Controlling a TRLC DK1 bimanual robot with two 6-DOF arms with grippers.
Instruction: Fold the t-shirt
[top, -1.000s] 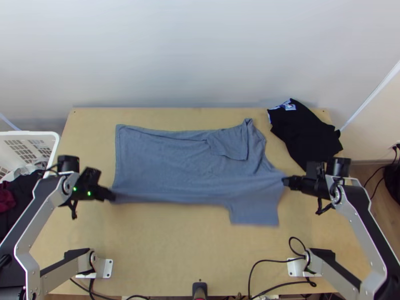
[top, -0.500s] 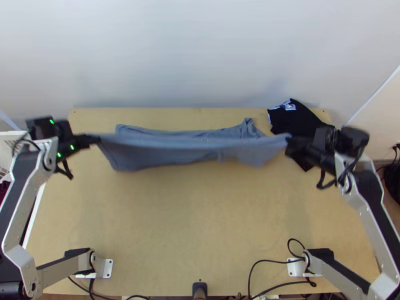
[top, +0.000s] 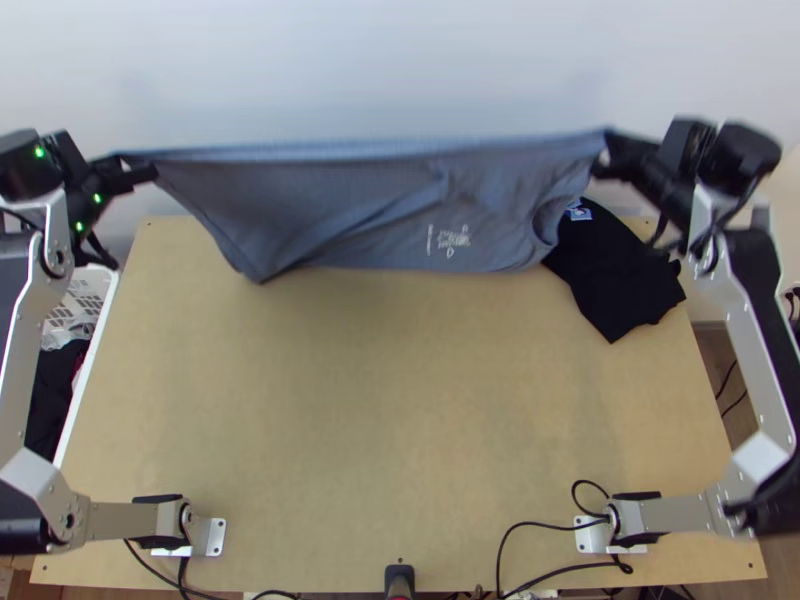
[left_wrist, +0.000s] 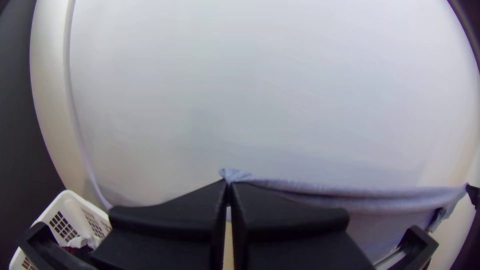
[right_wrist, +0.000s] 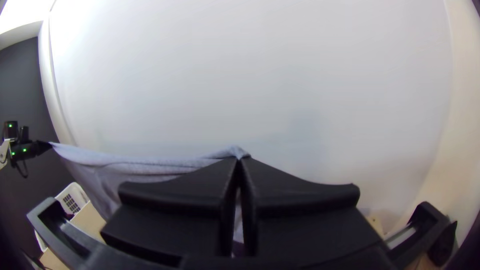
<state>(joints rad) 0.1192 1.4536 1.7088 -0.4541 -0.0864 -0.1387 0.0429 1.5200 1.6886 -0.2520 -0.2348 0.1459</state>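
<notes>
With the fingers (left_wrist: 165, 212) of our left gripper (top: 124, 165) we pinch one end of the t-shirt's upper edge, and with those of our right gripper (top: 603, 152) the other end, both pairs closed on the cloth. Between them our grey-blue t-shirt (top: 350, 190) hangs with that edge stretched nearly straight, its lower part draped in slanting folds over the far side of the bench (top: 400, 400), a pale print showing. Farther out, we see a black garment (top: 620, 280) at the bench's far right and a white basket (top: 82, 293) at its left.
</notes>
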